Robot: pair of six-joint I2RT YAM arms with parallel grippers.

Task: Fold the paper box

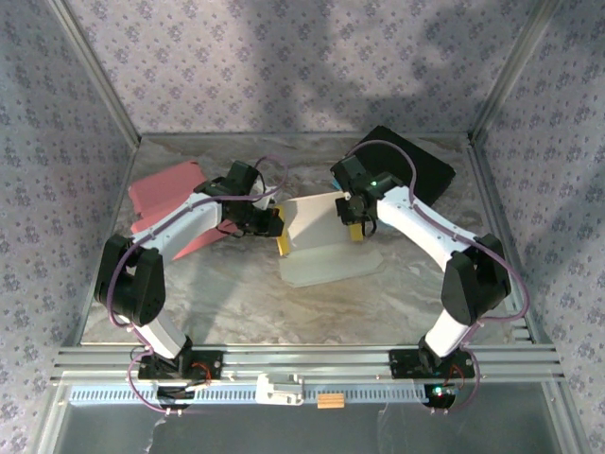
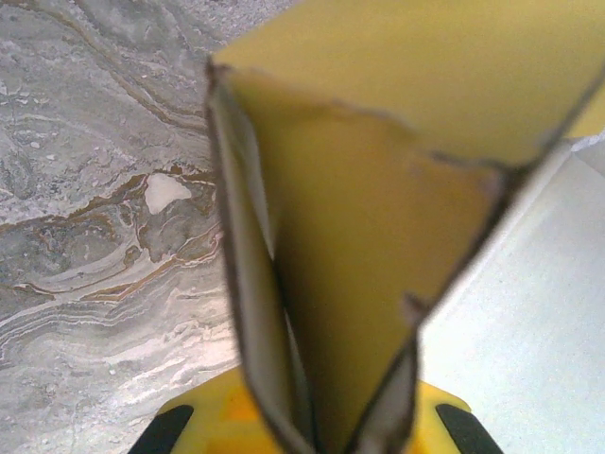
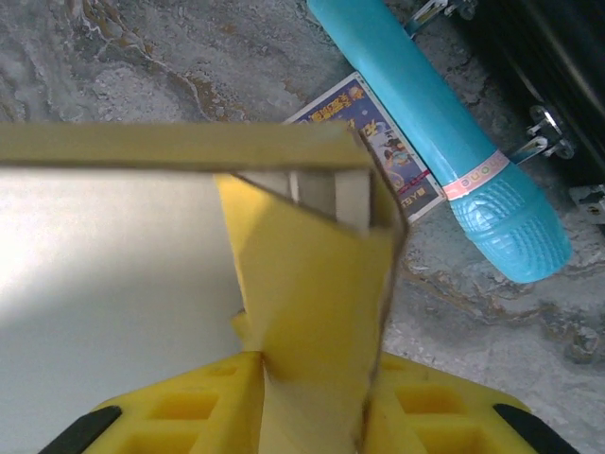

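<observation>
1. Far left: a pink sheet [image 1: 163,194] lies flat on the marble table [image 1: 236,303], well apart from the work. I judge it to be spare stock, parked under the left arm.

2. Left gripper [image 1: 271,223]: closed on the left end of the raised wall of the paper box [image 1: 326,257]. In the left wrist view the folded panel runs straight down between the yellow fingers [image 2: 203,426]. I read this hold as an anchor that keeps the wall upright while the other end is worked.

3. Paper box: sits at the table's centre, between the two grippers, its base flat and its far wall standing. The folding looks partly done.

4. Right gripper [image 1: 355,230]: at the wall's right end. In the right wrist view the corner flap stands between its fingers, but I cannot tell whether the pads are pressing on it.

5. Right of the box: a teal cylinder [image 3: 444,142] rests across a printed card [image 3: 373,132], near a black case [image 1: 421,161]. These crowd the right arm's side; I would route it clear of them.
</observation>
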